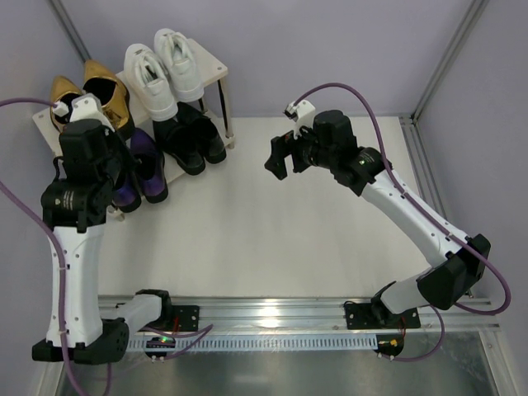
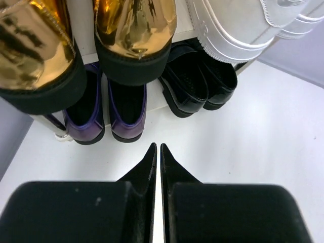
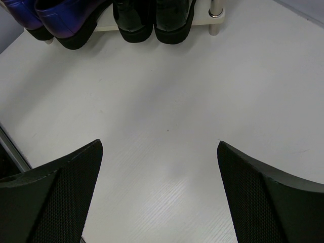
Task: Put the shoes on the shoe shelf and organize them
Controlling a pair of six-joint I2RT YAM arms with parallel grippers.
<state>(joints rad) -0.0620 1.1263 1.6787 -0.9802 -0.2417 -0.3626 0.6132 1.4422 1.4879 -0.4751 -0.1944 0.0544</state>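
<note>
Shoes [image 1: 157,74] are sitting paired on the shoe shelf [image 1: 216,70], so the left gripper [image 2: 157,147] is hovering closed and empty, the right gripper [image 3: 159,147] spread wide, holding nothing.

You're looking at a white table [image 1: 272,223], matte with a faint grain, lit evenly from above, only soft shadows on it. Behind the table, a plain pale lilac wall [image 1: 330,49] fills your view. A grey metal post [image 1: 445,58] slants up from the table's far right corner, and another post [image 1: 69,31] from its far left. Along the table's near edge you've got a silver rail [image 1: 272,312] catching a bright glare, then a white toothed strip [image 1: 280,340], then a brushed metal sheet [image 1: 272,375]. A side rail [image 1: 415,153] runs down the table's right.
</note>
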